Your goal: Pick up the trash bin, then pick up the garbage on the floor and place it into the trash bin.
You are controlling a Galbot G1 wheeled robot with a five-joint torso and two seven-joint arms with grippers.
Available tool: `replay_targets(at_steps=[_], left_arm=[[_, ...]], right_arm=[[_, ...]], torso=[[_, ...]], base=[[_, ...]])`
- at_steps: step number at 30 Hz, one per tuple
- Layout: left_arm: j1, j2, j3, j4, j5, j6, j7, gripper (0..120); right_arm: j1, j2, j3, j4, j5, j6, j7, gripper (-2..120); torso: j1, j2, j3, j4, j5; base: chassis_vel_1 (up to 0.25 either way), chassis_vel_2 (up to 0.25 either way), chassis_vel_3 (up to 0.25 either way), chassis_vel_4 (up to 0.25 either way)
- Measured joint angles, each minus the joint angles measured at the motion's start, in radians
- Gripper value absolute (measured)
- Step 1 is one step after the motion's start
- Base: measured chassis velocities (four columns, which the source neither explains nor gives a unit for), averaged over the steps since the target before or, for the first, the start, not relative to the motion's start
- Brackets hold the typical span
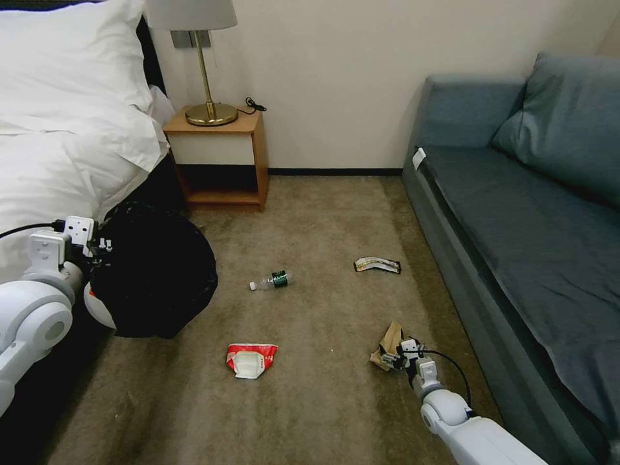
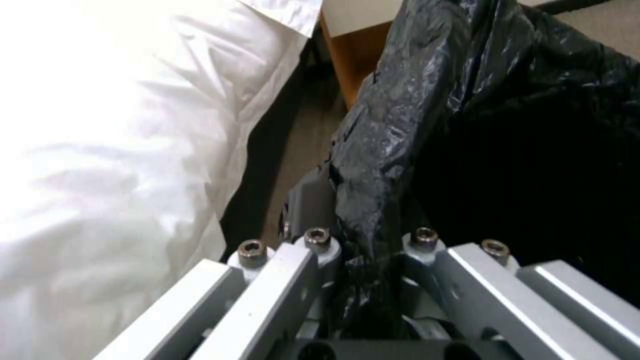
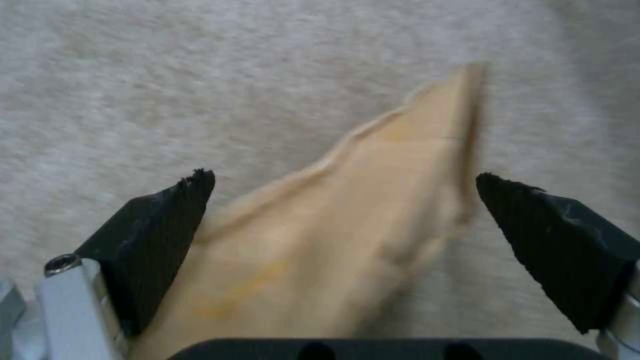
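- The left gripper [image 1: 97,248] holds the trash bin [image 1: 155,271] at the far left, beside the bed [image 1: 71,129], and the bin's black-lined mouth is tipped toward the middle of the room.
- The left wrist view adds what the head view lacks: the fingers [image 2: 313,250] are pressed together on a fold of the black bag [image 2: 380,165] at the bin's rim.
- A red-and-white packet [image 1: 250,359] lies flat on the carpet [image 1: 310,407], in front of the bin.
- Past it lies a small clear bottle [image 1: 271,281] on its side, long axis running left to right, cap toward the bin.
- A nightstand [image 1: 219,158] with a brass lamp [image 1: 208,71] stands against the pale wall behind.
- A flat black-and-white wrapper [image 1: 377,265] lies right of the bottle, long side across the view.
- The right gripper [image 1: 395,354] is down at the crumpled brown paper [image 1: 389,345], near the sofa.
- From the right wrist view the black fingertips [image 3: 167,210] are spread wide on either side of the paper, whose pointed end aims away from the wrist; neither tip touches it.
- A grey-blue sofa [image 1: 536,213] runs along the right side.
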Motion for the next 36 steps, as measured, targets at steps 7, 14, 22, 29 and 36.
replay_targets(at_steps=[7,14,22,29,36], left_arm=[[0.015,-0.006,0.008,-0.004,0.012,-0.003,0.008,4],[-0.009,0.022,0.008,-0.012,-0.006,-0.007,0.015,4],[-0.038,0.036,0.004,0.009,-0.017,-0.021,0.038,4],[-0.045,0.019,0.016,0.027,-0.008,-0.029,0.052,4],[-0.051,-0.006,0.029,0.033,0.005,-0.034,0.059,4]], right_arm=[[0.025,0.072,-0.004,-0.069,-0.006,0.013,-0.029,100],[0.028,0.082,0.016,-0.111,-0.005,0.028,-0.068,92],[0.039,0.097,0.032,-0.160,-0.002,0.048,-0.100,64],[0.053,0.107,0.025,-0.176,0.007,0.054,-0.106,42],[0.049,0.087,0.018,-0.151,0.018,0.053,-0.106,13]], torso=[[0.000,0.000,0.000,0.0005,0.0001],[0.000,0.000,0.000,0.0001,0.0001],[0.000,0.000,0.000,0.0002,0.0001],[0.000,0.000,0.000,0.0002,0.0000],[0.000,0.000,0.000,0.0001,0.0003]], base=[[0.000,0.000,0.000,0.000],[0.000,0.000,0.000,0.000],[0.000,0.000,0.000,0.000],[0.000,0.000,0.000,0.000],[0.000,0.000,0.000,0.000]])
